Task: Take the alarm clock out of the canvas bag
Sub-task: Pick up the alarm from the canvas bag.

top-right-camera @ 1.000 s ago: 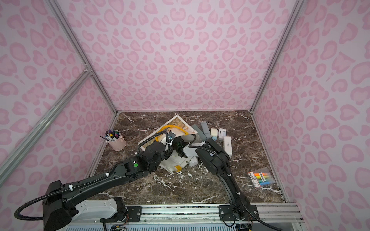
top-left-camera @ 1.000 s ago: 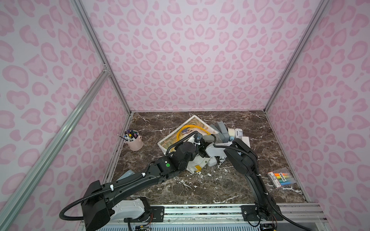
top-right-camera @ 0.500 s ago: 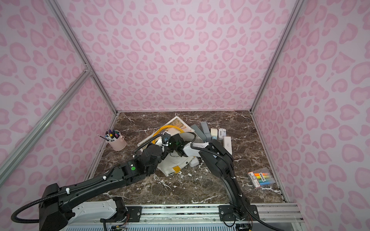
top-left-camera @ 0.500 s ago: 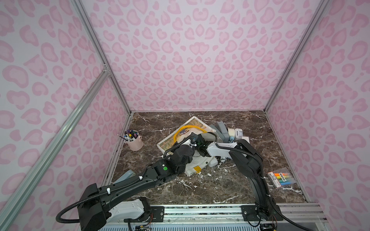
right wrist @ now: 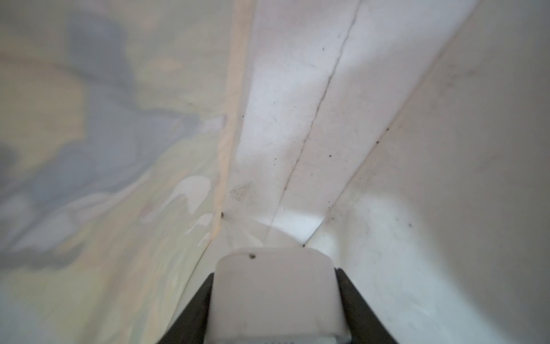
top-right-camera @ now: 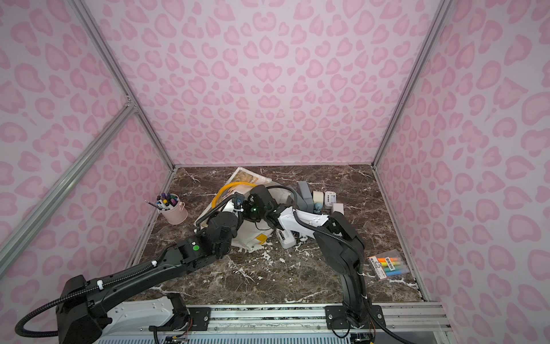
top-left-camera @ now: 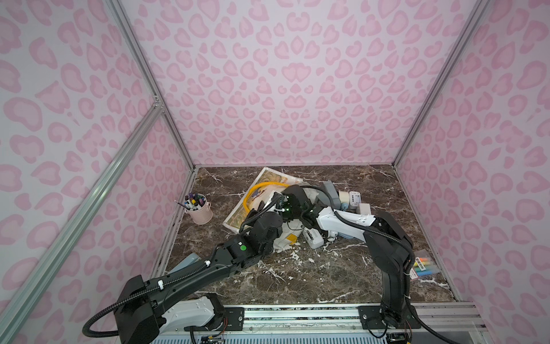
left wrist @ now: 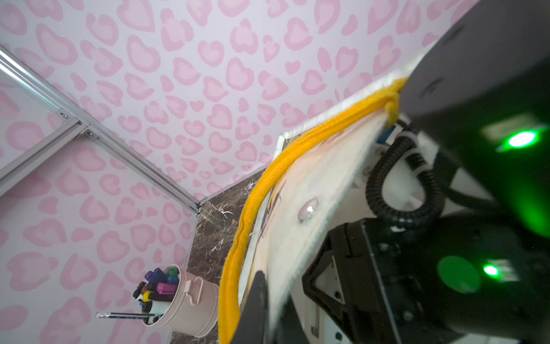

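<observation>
**Spotter:** Where's the alarm clock relative to your right end?

**Operator:** Right in it. In my right wrist view the alarm clock (right wrist: pixel 273 295), a white plastic block with rounded corners, sits between the two black fingers of my right gripper (right wrist: pixel 273 278). They're clamped on its sides, deep inside the canvas bag (right wrist: pixel 431 134), the off-white cloth tote.

**Spotter:** And your left?

**Operator:** My left gripper (left wrist: pixel 263 297) is pinched closed on the bag's fuzzy rim, just beside the yellow strap handle (left wrist: pixel 259 184).

**Spotter:** How's the room?

**Operator:** It's tight inside. Cloth walls close in on both sides of the clock and a seam runs ahead of it. In both top views the bag (top-left-camera: pixel 287 238) (top-right-camera: pixel 253 235) lies mid-table with both wrists crowded at its mouth. There's bare brown marble tabletop (top-left-camera: pixel 297 274) in front of it. The pink metal pen bucket (top-left-camera: pixel 198 208) is well off by the left wall. Small grey and white clocks (top-left-camera: pixel 354 200) sit near my right forearm, and a packet of highlighters (top-left-camera: pixel 422 266) lies by the right wall.
</observation>
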Action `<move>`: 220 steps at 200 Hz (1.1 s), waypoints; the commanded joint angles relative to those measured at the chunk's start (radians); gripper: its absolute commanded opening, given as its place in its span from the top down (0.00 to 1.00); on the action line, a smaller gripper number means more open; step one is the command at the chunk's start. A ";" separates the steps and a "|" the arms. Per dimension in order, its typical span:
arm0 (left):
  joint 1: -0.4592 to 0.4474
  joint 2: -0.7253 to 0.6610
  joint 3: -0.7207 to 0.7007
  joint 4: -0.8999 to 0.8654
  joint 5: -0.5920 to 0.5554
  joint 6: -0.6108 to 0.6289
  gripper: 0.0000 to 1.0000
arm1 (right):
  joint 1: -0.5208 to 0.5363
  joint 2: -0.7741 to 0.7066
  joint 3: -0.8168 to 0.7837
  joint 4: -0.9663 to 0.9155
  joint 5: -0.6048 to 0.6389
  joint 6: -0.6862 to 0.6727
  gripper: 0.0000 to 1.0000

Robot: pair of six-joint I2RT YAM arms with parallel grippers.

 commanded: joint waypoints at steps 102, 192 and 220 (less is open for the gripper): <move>0.028 -0.101 -0.012 -0.032 -0.034 0.020 0.97 | -0.073 -0.497 -0.152 -0.566 0.072 -0.394 0.66; 0.036 -0.156 -0.037 -0.051 -0.028 -0.041 0.97 | -0.310 -0.966 -0.577 -0.912 0.213 -0.459 0.66; 0.036 -0.147 -0.023 -0.044 0.009 -0.020 0.97 | -0.410 -0.966 -0.685 -0.869 0.192 -0.459 0.66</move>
